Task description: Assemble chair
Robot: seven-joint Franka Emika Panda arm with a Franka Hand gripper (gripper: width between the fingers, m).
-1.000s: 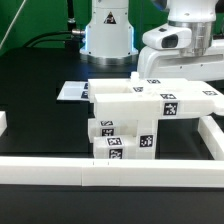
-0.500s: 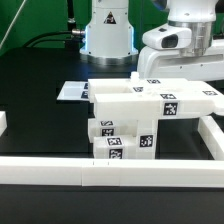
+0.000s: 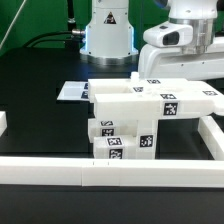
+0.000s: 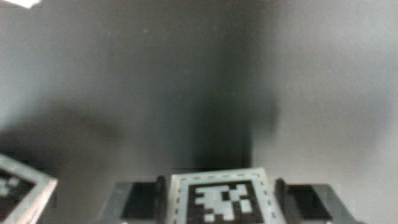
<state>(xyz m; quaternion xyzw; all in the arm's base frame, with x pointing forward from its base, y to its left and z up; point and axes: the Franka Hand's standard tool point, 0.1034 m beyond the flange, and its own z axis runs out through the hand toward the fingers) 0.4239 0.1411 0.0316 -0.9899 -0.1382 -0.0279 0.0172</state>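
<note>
**Front rail** [image 3: 110, 168]: long white bar, nearest the exterior camera, lying across the black table [image 3: 40, 115].

**Chair** [image 3: 140, 115]: partly assembled, standing just behind the front rail, mid-scene. The flat slab [image 3: 150, 100] lies level on top with tags on its near edge. The stacked leg blocks [image 3: 120, 138] sit beneath it, tags facing front.

**Right rail** [image 3: 208, 135]: white bar beside the chair, on the exterior view's right.

**Marker board** [image 3: 72, 92]: flat on the table, behind the chair, toward the exterior view's left.

**Rear part** [image 3: 152, 80]: white and tagged, just behind the slab and below the arm [image 3: 180, 40].

**Gripper** [image 4: 222, 190]: jaws at a narrow setting. The dark fingers [image 4: 139, 195] stand against both sides of a tagged block [image 4: 222, 202], gripping it. The wrist view is blurred, and I cannot tell whether this block is the rear part.

**Robot base** [image 3: 108, 30]: white, farthest back.
</note>
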